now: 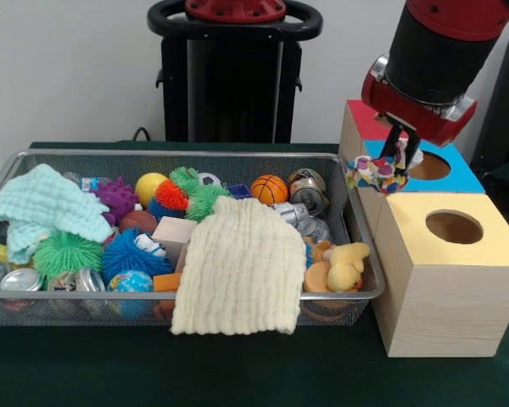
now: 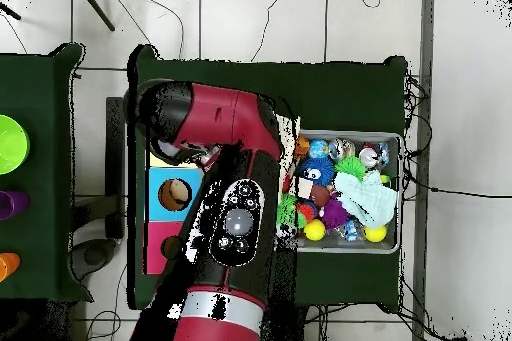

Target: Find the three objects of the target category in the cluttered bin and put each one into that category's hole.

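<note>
Multicoloured patterned cloth piece [image 1: 378,175]: in the front view it hangs bunched from the gripper [image 1: 398,151], whose jaws are closed on its top. It is held above the counter, directly over the edge of the blue-topped wooden box [image 1: 458,174] with a round hole, on the side of that box that faces the wire mesh bin [image 1: 339,161]. The red and black arm [image 1: 437,51] descends to it from above.

Relative to the blue-topped box: a red-topped wooden box [image 1: 362,121] stands behind it, touching; a yellow-topped wooden box [image 1: 445,280] with a round hole stands in front of it, touching. The wire mesh bin lies just beside these boxes on the dark green counter [image 1: 237,373].

Bin contents: a cream ribbed cloth [image 1: 242,267] draped over the front rim; a mint green cloth [image 1: 47,208] at the end farthest from the blue-topped box; a yellow plush duck [image 1: 348,264] at the nearest front corner; a small orange basketball [image 1: 269,188] and a metal can [image 1: 308,191] toward the back; spiky rubber balls in green [image 1: 65,253], blue [image 1: 127,253] and purple [image 1: 114,197].

In the overhead view the arm [image 2: 225,187] covers the gripper and the cloth piece; the jaws cannot be seen here. The blue-topped box [image 2: 172,194] shows its hole beside the arm. The bin [image 2: 398,197] lies on the far side of the arm from that box, with the mint green cloth [image 2: 368,197] inside.
</note>
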Robot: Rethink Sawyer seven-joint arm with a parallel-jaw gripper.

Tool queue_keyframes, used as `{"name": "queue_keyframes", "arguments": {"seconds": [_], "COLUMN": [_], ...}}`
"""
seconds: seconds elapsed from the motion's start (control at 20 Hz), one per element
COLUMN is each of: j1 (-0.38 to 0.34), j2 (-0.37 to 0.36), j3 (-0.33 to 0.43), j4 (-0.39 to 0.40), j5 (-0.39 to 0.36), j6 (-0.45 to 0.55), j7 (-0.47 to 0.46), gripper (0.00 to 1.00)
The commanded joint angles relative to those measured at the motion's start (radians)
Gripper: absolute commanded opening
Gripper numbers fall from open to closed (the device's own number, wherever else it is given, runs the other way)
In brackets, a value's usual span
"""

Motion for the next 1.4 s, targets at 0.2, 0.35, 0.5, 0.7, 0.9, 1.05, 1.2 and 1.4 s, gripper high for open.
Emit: {"name": "queue_keyframes", "arguments": {"seconds": [0.2, 0.35, 0.5, 0.7, 0.9, 1.05, 1.2, 1.4], "j1": [0.012, 0.023, 0.03, 0.035, 0.04, 0.047, 0.052, 0.058], "j2": [0.02, 0.028, 0.035, 0.044, 0.053, 0.059, 0.07, 0.081], "j3": [0.027, 0.021, 0.015, 0.009, 0.003, -0.001, -0.002, -0.005], "j4": [0.072, 0.077, 0.081, 0.086, 0.082, 0.081, 0.077, 0.067], "j5": [0.041, 0.051, 0.059, 0.069, 0.079, 0.087, 0.095, 0.103], "j6": [0.003, -0.016, -0.034, -0.052, -0.059, -0.068, -0.081, -0.09], "j7": [0.269, 0.286, 0.296, 0.306, 0.315, 0.323, 0.331, 0.336], "gripper": [0.0, 0.0, 0.0, 0.0, 0.0, 0.0, 0.0, 0.0]}}
